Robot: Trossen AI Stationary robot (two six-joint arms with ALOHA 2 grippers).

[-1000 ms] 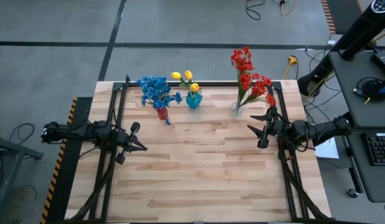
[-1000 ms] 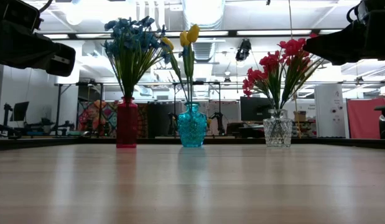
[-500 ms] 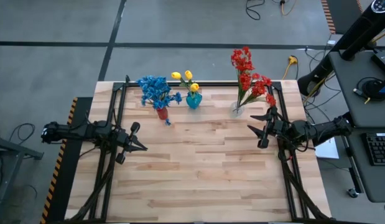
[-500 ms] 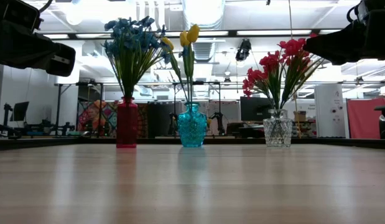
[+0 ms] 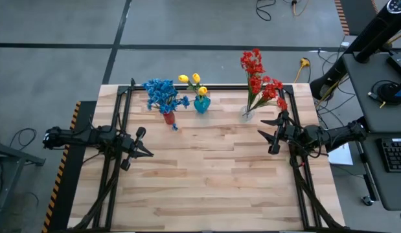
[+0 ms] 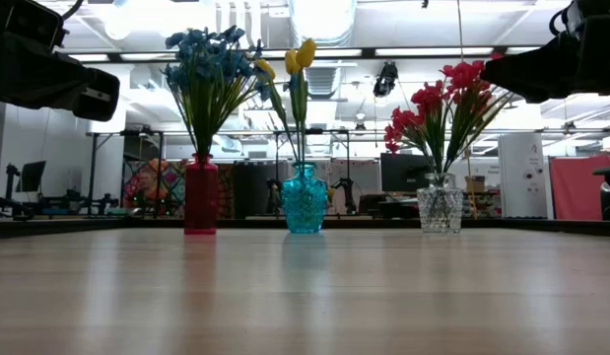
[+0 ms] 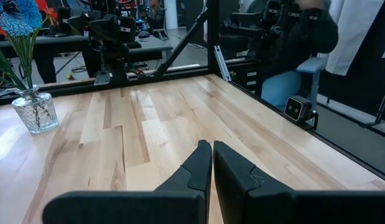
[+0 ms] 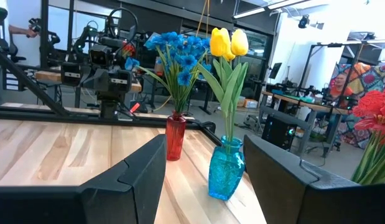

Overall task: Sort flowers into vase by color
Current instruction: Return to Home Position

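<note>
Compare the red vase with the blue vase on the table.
The red vase is slim and straight-sided; the blue vase is round-bellied with a narrow neck. The red vase holds a full bunch of blue flowers; the blue vase holds a few yellow flowers. Both stand upright, side by side, at the far edge of the table, with the left claw and right claw away from them.

light: bright, even, from ceiling strip lights (image 6: 413,51) | glare: soft sheen on table (image 6: 305,296) | shadows: faint
</note>
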